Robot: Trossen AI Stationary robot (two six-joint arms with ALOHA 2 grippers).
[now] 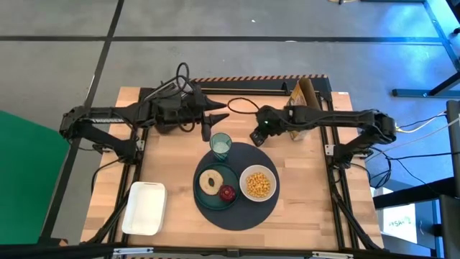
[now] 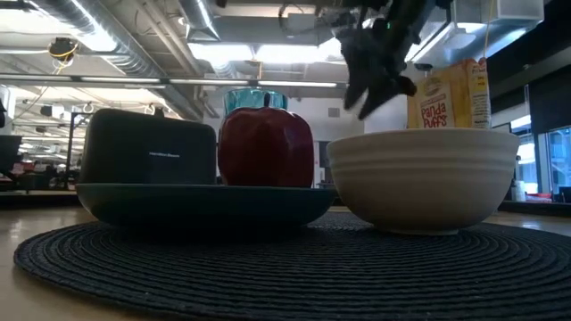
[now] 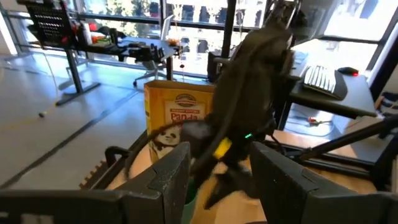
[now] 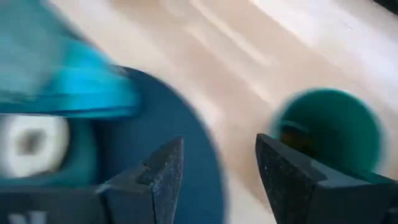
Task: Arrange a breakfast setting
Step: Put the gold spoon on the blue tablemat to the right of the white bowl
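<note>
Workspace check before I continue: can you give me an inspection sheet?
Surface: wooden table, nothing spilled.
Job's things: mat holds plate with bagel and fruit, bowl of cereal, tumbler at back edge; green cup off the mat; cereal box at back.
Clutter: white tray front left; toaster beyond plate.
Hands: left hand, right hand open, above table behind tumbler.
Cables: black loop at table's back.
Surroundings: desks, no people seen.

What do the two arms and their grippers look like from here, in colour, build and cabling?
Both arms are dark, nearly black, jointed links. The left arm carries loose black cables looping above its wrist. The right arm shows a small green light near its wrist, with a yellow patch visible in the left wrist view. The left gripper and right gripper each have two broad, flat, angular dark fingers.
</note>
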